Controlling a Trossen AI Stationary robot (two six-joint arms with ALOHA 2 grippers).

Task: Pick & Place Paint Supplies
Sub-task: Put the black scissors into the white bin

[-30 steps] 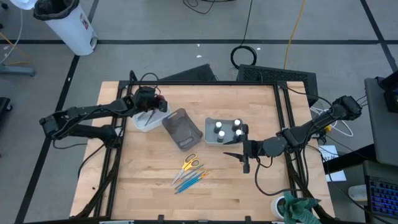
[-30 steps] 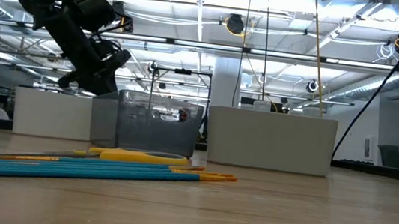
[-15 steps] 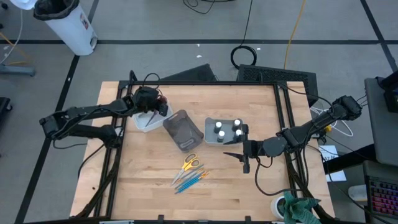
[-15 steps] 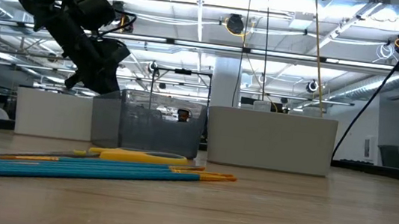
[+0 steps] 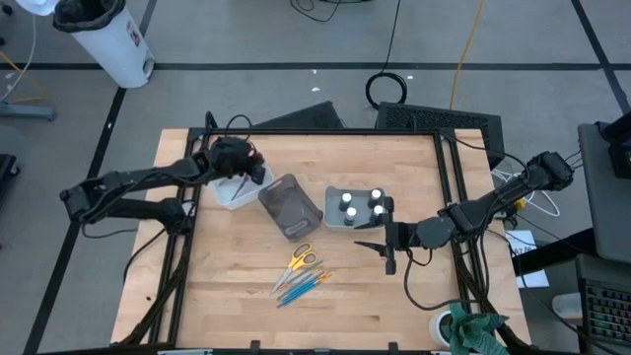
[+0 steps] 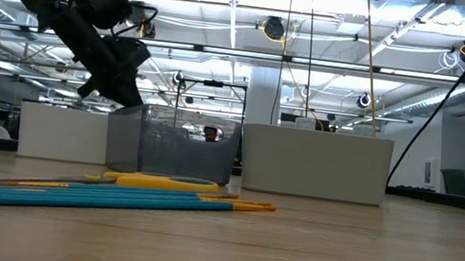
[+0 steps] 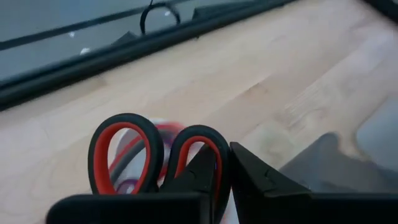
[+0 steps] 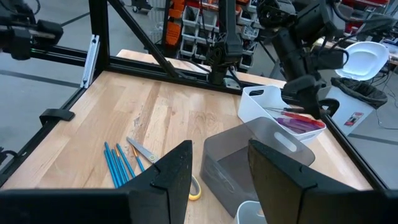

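We see left gripper (image 5: 248, 170) upper left, angled over white plastic bin (image 5: 229, 193), fingers pinched together beside red-handled scissors (image 7: 152, 155); right gripper (image 5: 388, 247) idles half-open.

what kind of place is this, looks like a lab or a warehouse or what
Most likely a robotics lab or workshop in an industrial hall. The wooden table sits in a black metal frame on a bare concrete floor with loose cables, and the low view shows a high ceiling with exposed beams and lights.
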